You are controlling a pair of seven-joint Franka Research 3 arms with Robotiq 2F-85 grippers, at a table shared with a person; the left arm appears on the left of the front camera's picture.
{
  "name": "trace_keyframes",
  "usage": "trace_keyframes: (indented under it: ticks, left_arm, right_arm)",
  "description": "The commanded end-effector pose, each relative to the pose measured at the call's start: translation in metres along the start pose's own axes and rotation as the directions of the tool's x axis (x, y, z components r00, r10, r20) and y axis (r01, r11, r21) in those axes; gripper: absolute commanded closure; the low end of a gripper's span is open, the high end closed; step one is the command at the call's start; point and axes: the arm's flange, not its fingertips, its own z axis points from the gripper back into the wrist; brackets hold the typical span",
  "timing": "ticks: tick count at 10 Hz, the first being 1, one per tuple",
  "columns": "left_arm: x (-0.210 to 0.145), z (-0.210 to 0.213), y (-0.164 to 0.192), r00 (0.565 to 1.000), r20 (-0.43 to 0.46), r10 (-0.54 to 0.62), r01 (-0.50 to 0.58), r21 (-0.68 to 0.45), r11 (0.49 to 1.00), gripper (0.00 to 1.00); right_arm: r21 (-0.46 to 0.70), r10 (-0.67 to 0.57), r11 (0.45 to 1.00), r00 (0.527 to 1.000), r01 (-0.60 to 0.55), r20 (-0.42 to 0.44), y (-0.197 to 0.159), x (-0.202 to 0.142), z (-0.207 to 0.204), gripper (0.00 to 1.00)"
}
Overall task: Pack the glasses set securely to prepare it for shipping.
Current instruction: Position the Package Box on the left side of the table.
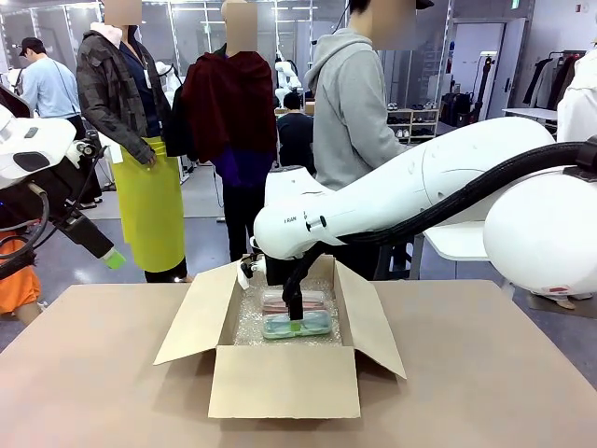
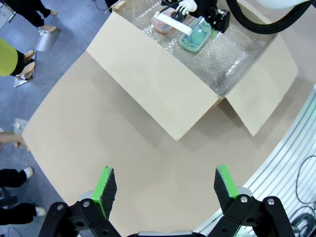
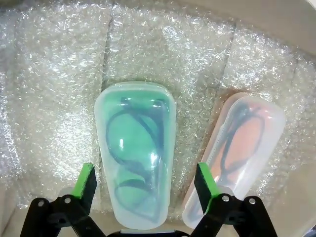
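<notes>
place: robot lab hall | signs: onlookers (image 1: pixel 350 103) by table (image 1: pixel 93 373); glass partitions (image 1: pixel 56 28); shelving (image 1: pixel 417 124)

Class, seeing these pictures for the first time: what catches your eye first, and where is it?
The white right arm reaches down into the open cardboard box on the table. Inside, on bubble wrap, a mint-green case and a pale pink case lie side by side, the open right gripper straddling the mint one. The left gripper hangs open above the bare table.
</notes>
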Motion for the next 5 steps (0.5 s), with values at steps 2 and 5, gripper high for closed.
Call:
trace_keyframes:
  ticks: [2,5]
  left_arm:
    - [-0.0006,-0.0007,0.0012,1.000,0.024,-0.008,0.008,-0.002,1.000,0.00]
    - [-0.0006,-0.0007,0.0012,1.000,0.024,-0.008,0.008,-0.002,1.000,0.00]
  right_arm:
    - [-0.004,0.008,1.000,1.000,-0.008,-0.002,0.0006,0.0009,0.0016,0.00]
    - [-0.004,0.008,1.000,1.000,-0.008,-0.002,0.0006,0.0009,0.0016,0.00]
